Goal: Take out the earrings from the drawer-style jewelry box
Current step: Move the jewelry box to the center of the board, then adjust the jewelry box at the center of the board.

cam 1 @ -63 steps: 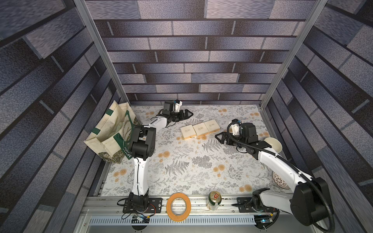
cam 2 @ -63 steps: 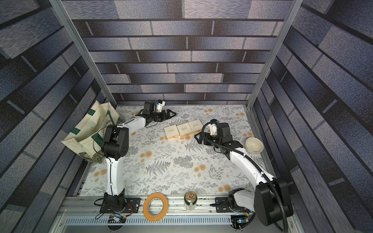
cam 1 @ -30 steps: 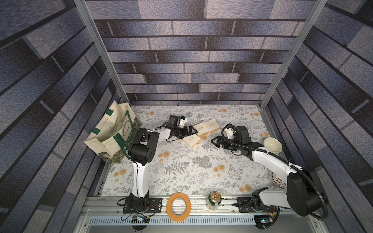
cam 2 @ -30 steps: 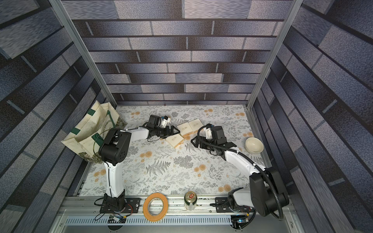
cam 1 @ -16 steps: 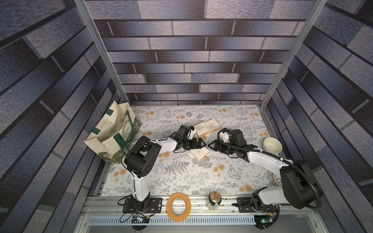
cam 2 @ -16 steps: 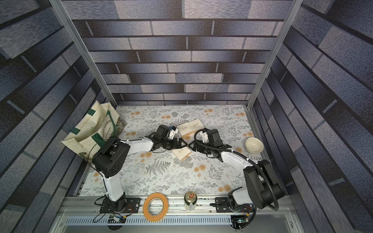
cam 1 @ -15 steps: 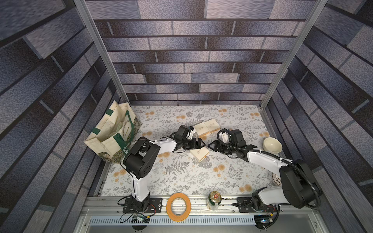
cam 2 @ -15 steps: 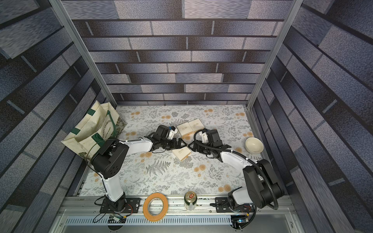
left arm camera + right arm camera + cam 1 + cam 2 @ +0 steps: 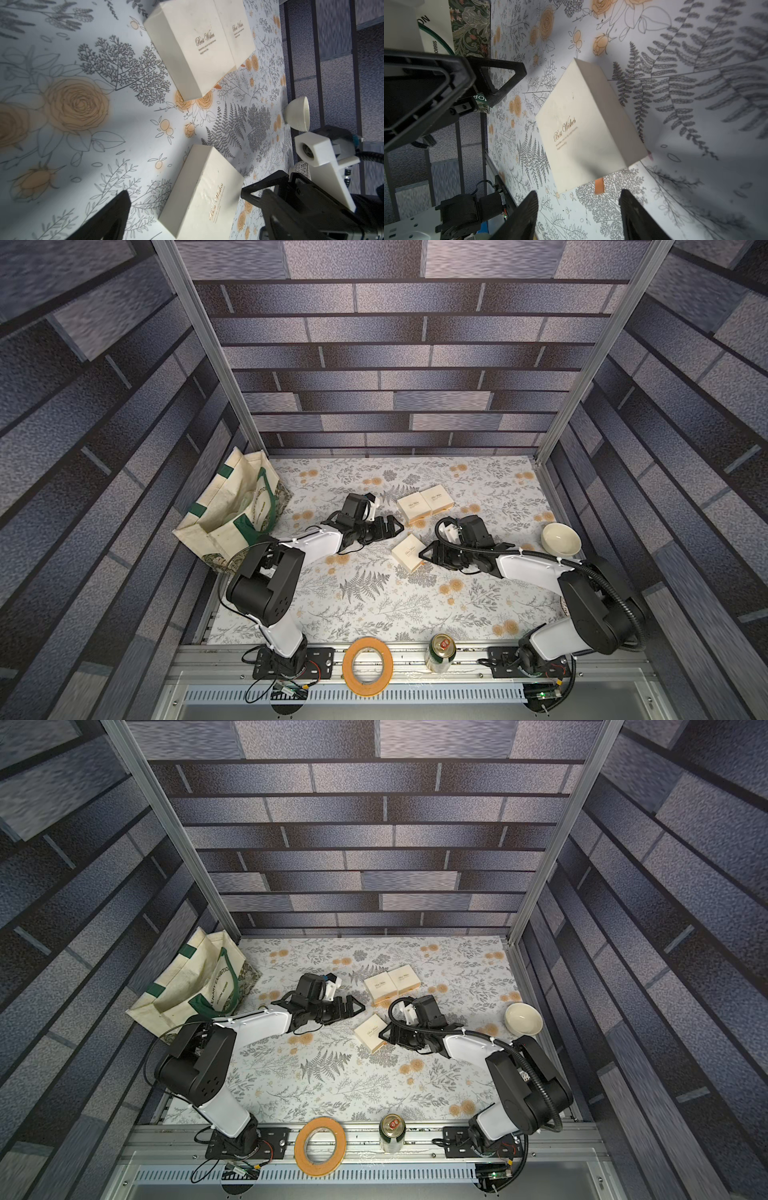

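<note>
Aiming the right gripper [image 9: 577, 197] at the near-centre jewelry box [image 9: 409, 558], fingers partly apart, gripping nothing. Hovering the left gripper [image 9: 395, 526] just far-left of it, fingers wide, empty. Seeing no earrings, judging them inside. Next, needing a pinch on the orange pull tab [image 9: 599, 186].
</note>
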